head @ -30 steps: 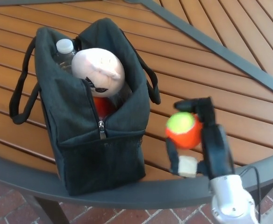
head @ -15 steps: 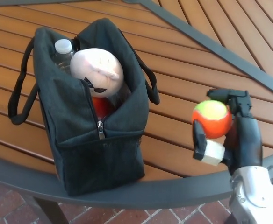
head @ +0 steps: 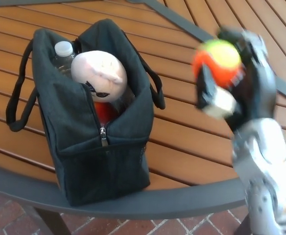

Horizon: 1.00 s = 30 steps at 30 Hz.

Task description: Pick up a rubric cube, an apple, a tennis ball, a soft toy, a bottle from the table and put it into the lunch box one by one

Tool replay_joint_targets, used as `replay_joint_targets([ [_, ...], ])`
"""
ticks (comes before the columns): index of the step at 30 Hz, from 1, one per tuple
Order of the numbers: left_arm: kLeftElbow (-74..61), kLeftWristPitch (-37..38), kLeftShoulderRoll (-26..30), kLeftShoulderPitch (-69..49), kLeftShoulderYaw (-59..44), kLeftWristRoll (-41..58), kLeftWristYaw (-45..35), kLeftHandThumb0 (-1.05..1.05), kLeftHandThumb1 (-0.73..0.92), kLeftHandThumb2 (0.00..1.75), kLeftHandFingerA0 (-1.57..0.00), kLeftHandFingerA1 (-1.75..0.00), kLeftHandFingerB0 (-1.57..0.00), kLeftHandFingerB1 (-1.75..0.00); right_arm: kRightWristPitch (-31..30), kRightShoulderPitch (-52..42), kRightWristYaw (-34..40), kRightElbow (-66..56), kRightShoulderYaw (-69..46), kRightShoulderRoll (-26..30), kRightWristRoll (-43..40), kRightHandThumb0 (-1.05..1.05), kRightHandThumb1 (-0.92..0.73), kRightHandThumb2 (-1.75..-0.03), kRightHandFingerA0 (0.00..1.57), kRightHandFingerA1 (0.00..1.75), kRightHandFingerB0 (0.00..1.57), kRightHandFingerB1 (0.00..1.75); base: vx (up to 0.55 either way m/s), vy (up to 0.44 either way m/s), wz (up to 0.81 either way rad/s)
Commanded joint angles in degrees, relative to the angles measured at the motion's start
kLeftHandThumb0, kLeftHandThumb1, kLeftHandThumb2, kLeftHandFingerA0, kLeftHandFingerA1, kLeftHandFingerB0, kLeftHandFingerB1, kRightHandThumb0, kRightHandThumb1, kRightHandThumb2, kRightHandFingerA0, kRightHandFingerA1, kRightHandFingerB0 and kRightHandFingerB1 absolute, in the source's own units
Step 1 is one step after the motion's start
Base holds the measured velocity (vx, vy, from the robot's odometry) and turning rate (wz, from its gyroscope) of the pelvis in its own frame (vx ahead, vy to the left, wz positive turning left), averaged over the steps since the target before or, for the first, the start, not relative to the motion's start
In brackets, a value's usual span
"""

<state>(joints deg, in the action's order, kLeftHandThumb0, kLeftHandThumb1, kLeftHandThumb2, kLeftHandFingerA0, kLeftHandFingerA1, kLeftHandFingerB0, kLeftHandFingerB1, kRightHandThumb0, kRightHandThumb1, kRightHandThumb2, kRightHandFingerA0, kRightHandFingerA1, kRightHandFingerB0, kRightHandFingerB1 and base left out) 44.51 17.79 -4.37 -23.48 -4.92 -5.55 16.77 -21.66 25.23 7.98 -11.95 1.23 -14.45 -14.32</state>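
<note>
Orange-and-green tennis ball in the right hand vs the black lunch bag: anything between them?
Nothing: head view shows only bare wooden table slats between the orange-and-green tennis ball, held in the right hand, and the black lunch bag.

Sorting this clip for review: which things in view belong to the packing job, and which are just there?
Part of the job:
tennis ball, held by the right hand
lunch box
bottle, in the box
soft toy, in the box

Just there:
wooden table
brick floor

My right hand [head: 238,73] grips the tennis ball [head: 217,61] above the table [head: 192,147], right of the open lunch box [head: 91,142].
</note>
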Motion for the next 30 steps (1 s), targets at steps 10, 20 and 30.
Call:
replay_joint_targets([
  [10, -2.51, 0.34, 1.35, -4.48, 1.21, 0.32, -2.53, 0.08, 0.46, 1.15, -1.00, -1.20, -0.91, -1.01, -10.44, 24.07, -1.26, 7.37, 10.27, -0.43, 1.80, -0.08, -0.48, -1.43, 1.00, 1.75, 0.86, 1.58, 0.00, 0.000, 0.00],
  [20, -2.65, 2.04, 1.05, -4.67, 1.30, 0.32, -2.11, 0.04, 0.53, 1.16, -1.05, -1.07, -1.00, -1.02, 6.00, 34.92, -10.55, 24.44, 27.17, 13.31, 19.23, -0.11, -0.42, -1.37, 0.91, 1.75, 0.80, 1.73, 0.00, 0.000, 0.00],
  [30, -3.15, -0.34, -0.14, -3.06, -0.22, 2.45, -2.51, 0.04, 0.50, 1.09, -1.01, -1.25, -0.89, -1.04, 11.49, 33.15, -15.28, 30.78, 33.52, 20.78, 22.73, -0.09, -0.54, -1.14, 0.92, 1.75, 0.73, 1.71, 0.00, 0.000, 0.00],
])
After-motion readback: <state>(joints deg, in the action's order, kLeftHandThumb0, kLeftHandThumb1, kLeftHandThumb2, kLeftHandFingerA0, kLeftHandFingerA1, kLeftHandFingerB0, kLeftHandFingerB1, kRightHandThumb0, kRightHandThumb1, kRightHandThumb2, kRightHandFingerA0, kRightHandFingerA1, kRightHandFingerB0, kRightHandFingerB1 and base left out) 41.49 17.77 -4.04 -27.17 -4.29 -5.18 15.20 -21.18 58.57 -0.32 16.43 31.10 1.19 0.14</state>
